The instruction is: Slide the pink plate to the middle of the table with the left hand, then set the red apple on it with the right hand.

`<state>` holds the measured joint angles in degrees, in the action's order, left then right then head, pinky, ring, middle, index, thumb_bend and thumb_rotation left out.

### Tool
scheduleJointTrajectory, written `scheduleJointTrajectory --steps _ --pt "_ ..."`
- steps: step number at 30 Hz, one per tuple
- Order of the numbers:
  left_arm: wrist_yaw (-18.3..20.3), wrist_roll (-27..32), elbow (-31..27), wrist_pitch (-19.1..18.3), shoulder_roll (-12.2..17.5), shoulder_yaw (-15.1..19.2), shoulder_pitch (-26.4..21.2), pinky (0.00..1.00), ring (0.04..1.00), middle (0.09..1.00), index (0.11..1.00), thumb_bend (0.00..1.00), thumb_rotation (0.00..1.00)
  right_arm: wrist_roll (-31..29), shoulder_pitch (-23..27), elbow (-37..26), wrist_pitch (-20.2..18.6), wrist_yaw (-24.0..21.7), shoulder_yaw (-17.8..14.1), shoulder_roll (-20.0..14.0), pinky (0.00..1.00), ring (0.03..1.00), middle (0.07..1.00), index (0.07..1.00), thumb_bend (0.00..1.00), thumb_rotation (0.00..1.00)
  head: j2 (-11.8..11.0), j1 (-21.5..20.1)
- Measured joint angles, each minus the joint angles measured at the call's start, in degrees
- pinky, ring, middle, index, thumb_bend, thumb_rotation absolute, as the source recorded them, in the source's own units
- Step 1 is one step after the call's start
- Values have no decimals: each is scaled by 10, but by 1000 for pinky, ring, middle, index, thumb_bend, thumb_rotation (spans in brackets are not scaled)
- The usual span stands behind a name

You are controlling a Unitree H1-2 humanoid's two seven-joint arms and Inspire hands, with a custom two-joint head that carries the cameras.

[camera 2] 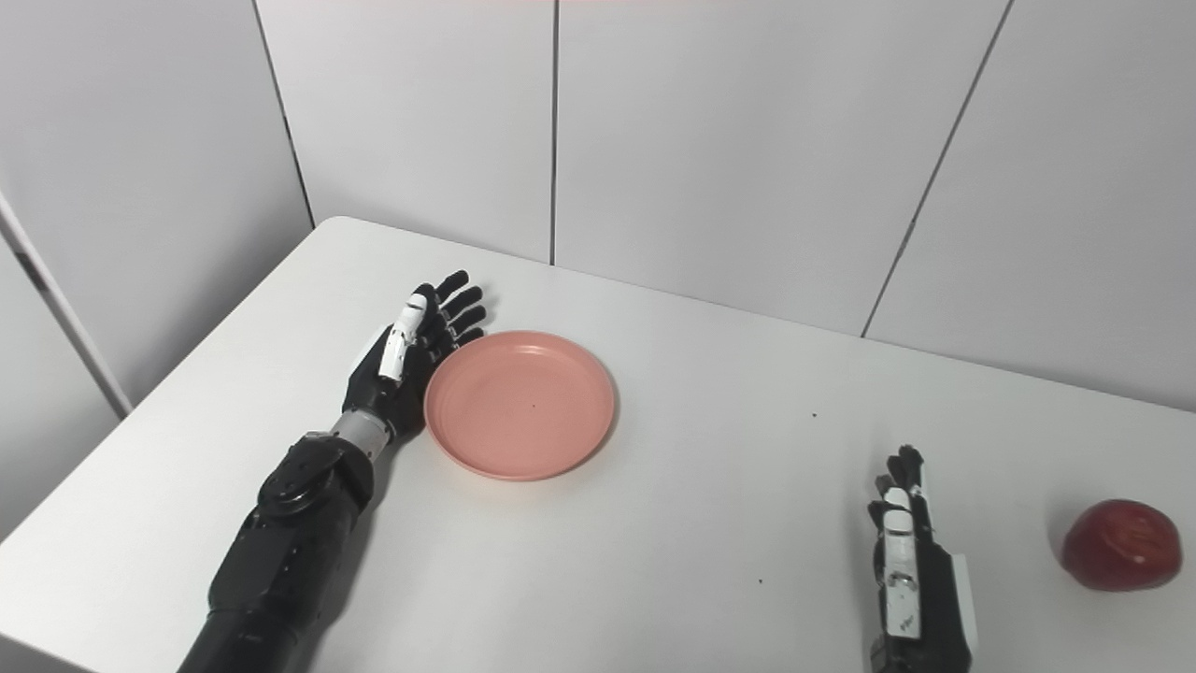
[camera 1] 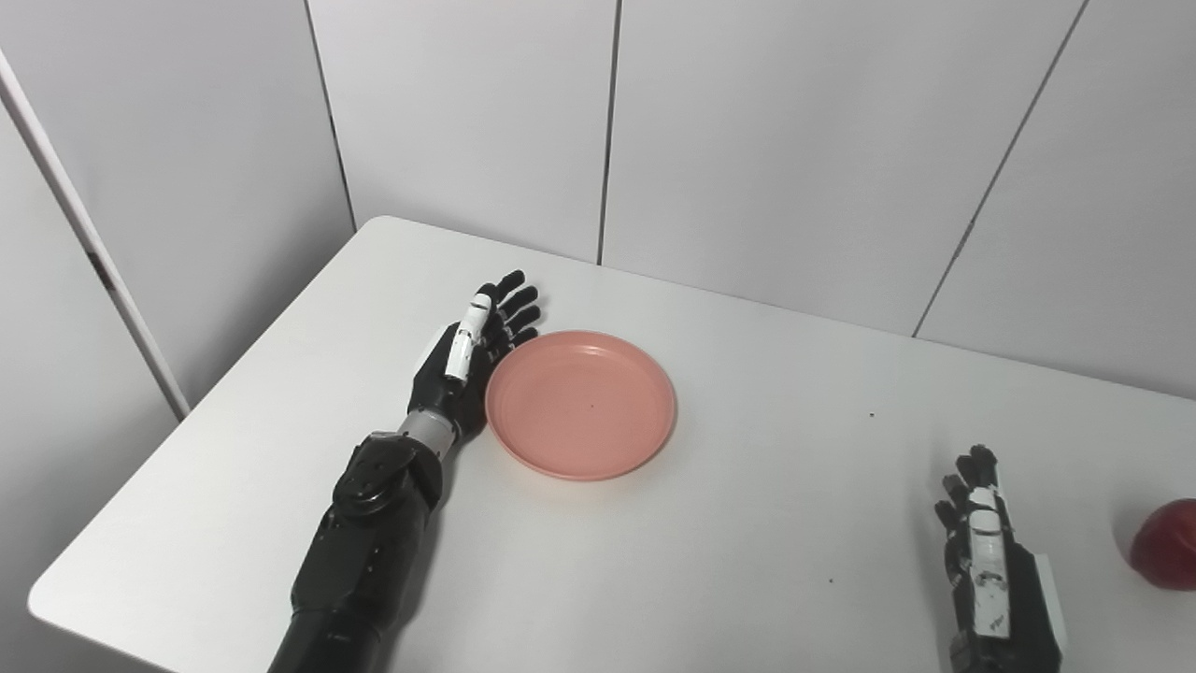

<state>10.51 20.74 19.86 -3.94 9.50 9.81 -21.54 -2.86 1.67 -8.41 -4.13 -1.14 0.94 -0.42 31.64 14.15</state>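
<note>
The white counter (camera 1: pixel 766 523) carries all items and stands against a wall of pale grey panels (camera 1: pixel 766 140) divided by dark vertical seams. The pink plate (camera 1: pixel 580 404) serves as the reference landmark: it lies flat on the counter, left of the counter's centre, and holds nothing. The left arm (camera 1: pixel 360 551) enters from the bottom edge and extends along the counter to the left side of the pink plate. The left robot hand (camera 1: pixel 467 360) stands on edge directly beside the plate's left rim, palm facing the plate and fingers extended and spread past the rim toward the wall; it is released and grasps nothing, and whether the palm actually touches the rim cannot be confirmed. The right robot hand (camera 2: pixel 904 551) is located well to the right of the pink plate and nearer the bottom edge, low over the counter, with fingers extended forward and only slightly curled; it is released and holds nothing. The red apple (camera 2: pixel 1121 544) rests on the counter farther right of the pink plate than the right robot hand, near that hand but apart from it.
</note>
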Motion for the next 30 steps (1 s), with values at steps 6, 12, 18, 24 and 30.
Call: scheduleJointTrajectory --steps 6,12,18,24,30 --pt "1 0 -5 -1 -6 -15 1 929 925 918 895 354 1000 0 0 -4 -2 1 0 2 1000 1000 1000 1000 191 1000 3 -3" --pt "0 0 -15 -15 -13 -22 3 909 917 908 889 341 1000 0 0 -4 -2 1 0 2 1000 1000 1000 1000 192 1000 5 -4" --pt "-2 -6 -29 -19 -35 -37 7 882 904 897 879 353 1000 0 0 -7 -6 1 0 2 1000 1000 1000 1000 194 1000 11 -8" --pt "-8 -18 -45 -23 -52 -49 16 875 883 881 862 365 1000 -1 0 -8 -6 1 1 3 1000 1000 1000 1000 212 1000 15 -15" --pt "-10 -26 -50 -26 -64 -57 18 866 897 894 869 391 1000 -1 0 -8 -6 1 2 6 1000 1000 1000 1000 246 1000 23 -23"
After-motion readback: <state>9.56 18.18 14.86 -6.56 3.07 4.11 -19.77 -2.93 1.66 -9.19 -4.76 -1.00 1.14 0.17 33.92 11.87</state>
